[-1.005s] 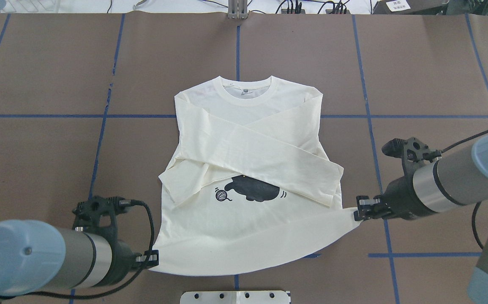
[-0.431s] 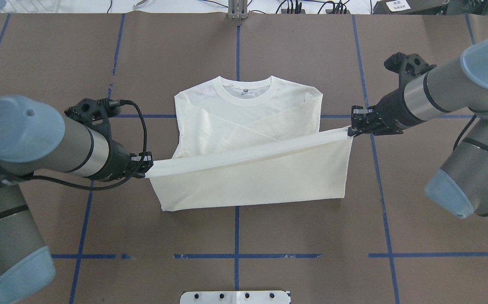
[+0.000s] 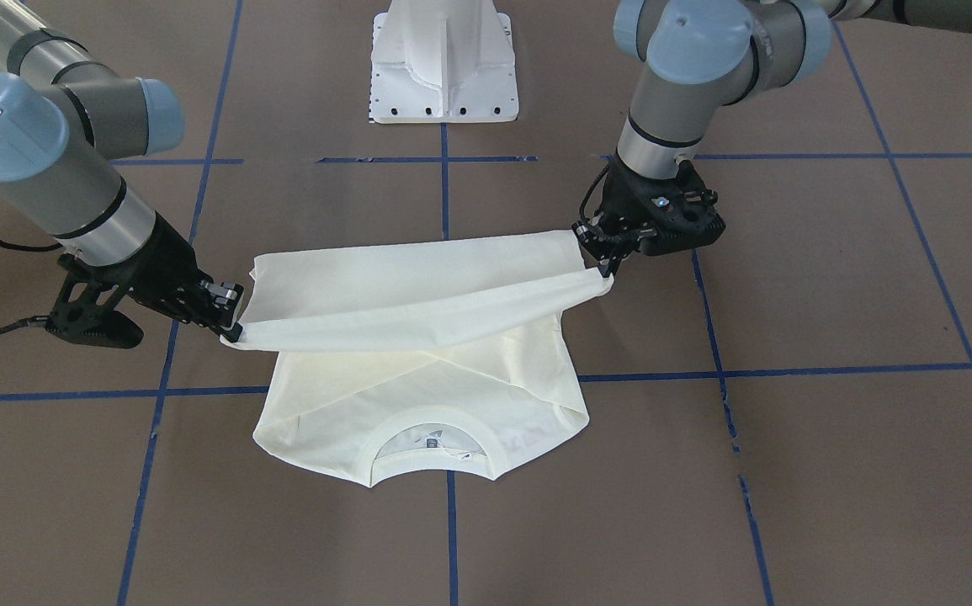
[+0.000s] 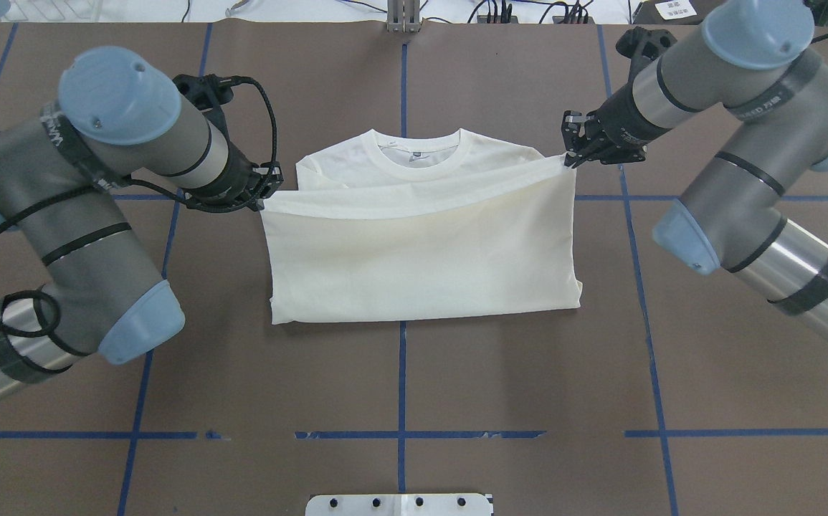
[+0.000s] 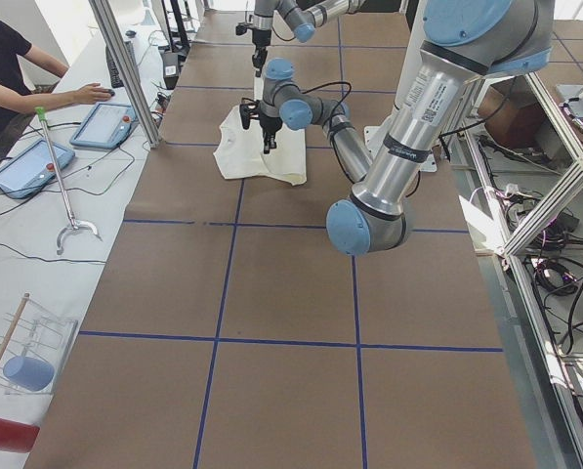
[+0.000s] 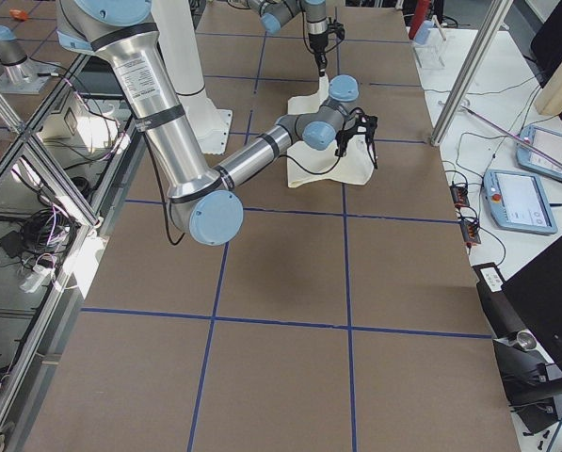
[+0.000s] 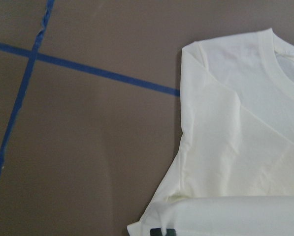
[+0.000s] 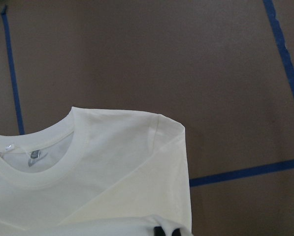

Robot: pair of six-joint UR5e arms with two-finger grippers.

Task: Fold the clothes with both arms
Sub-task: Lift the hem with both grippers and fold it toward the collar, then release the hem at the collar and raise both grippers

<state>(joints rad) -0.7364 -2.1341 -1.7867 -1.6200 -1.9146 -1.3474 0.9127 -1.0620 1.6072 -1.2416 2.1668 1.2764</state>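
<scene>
Brown table (image 4: 457, 373) with blue tape grid (image 4: 715, 433), cream T-shirt (image 4: 421, 251) at centre: left gripper (image 4: 264, 188) and right gripper (image 4: 573, 154), each clamped on a hem corner near the far collar (image 4: 417, 152), should lower together, hem taut and level.

Cream T-shirt (image 4: 421, 251) lies folded in half, plain side up, hem raised.

Silver-grey tubular left arm (image 4: 91, 236) and right arm (image 4: 747, 183), light-blue joint caps (image 4: 120, 97)
White-lettered black bands (image 4: 62, 140); a black cable (image 4: 270, 115) loops off the left
</scene>
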